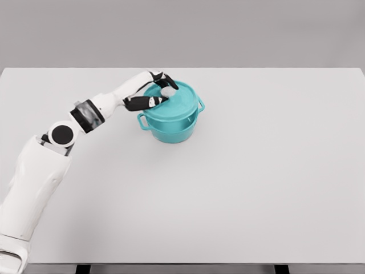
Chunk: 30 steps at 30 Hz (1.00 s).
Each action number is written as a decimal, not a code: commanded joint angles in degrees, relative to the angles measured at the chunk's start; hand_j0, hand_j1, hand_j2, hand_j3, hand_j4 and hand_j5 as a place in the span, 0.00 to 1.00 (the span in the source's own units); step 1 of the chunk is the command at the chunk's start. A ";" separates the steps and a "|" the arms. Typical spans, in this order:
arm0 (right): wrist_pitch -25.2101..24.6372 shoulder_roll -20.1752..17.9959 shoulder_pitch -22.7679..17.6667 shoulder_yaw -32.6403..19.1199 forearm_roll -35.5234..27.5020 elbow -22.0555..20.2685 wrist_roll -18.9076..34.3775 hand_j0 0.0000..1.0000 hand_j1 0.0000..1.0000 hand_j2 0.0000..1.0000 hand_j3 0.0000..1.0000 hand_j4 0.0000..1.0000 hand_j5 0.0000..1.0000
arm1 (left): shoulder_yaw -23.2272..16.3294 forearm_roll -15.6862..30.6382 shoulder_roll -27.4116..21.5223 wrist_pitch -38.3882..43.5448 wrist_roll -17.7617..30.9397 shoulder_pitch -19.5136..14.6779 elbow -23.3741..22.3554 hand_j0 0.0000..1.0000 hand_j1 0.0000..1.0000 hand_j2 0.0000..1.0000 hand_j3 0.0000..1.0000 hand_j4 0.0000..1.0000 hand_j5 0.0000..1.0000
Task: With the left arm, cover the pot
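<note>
Left hand (153, 91) fingers (145, 103) around knob of teal lid (177, 101) above pot (171, 130)

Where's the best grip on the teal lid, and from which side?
Probably the knob at the center of the teal lid, taken from above: it is the raised part, and the lid is held above the teal pot. The left hand already closes around it there.
</note>
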State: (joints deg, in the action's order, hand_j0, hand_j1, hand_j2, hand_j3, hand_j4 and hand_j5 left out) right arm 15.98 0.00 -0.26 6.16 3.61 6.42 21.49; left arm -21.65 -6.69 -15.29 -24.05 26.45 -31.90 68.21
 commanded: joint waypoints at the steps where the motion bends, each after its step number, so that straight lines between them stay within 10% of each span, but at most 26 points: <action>1: 0.02 0.00 -0.09 0.00 0.08 0.00 0.04 1.00 1.00 1.00 1.00 1.00 1.00 | -0.23 0.36 0.35 -0.03 -0.09 -0.09 -1.76 0.54 0.54 0.54 0.54 0.54 0.54; 30: 0.11 0.00 0.00 0.00 -0.01 0.00 -0.04 1.00 1.00 1.00 1.00 1.00 1.00 | -0.06 0.45 0.35 -1.09 0.00 0.53 -2.11 0.54 0.54 0.54 0.54 0.54 0.54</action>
State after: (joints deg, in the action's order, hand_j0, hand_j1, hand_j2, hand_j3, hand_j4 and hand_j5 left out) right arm 15.98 0.00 -0.26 6.16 3.61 6.42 21.48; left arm -21.80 -6.65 -15.01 -25.16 26.48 -31.38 66.02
